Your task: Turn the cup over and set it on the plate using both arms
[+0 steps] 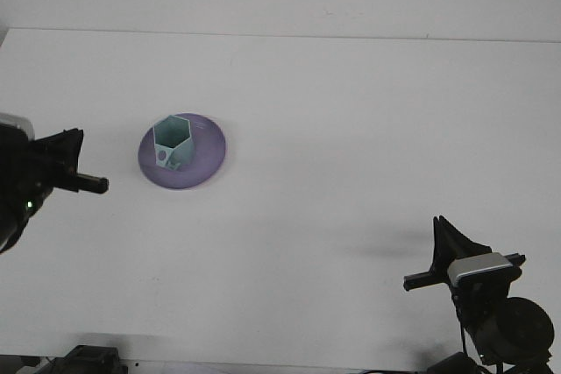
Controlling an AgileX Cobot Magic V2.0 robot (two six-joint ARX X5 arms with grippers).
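Note:
A pale teal hexagonal cup (173, 142) stands upright, mouth up, on the left half of a round purple plate (207, 151) at the table's centre left. My left gripper (88, 161) hangs near the left edge of the view, well to the left of the plate and clear of it. It is closed, with nothing between its fingers. My right gripper (443, 229) is at the bottom right, far from the plate. Its fingers stand together as one dark wedge, holding nothing.
The white table (351, 129) reaches back to a pale wall. My left arm's dark body fills the left edge of the view, and my right arm's base sits in the bottom right corner.

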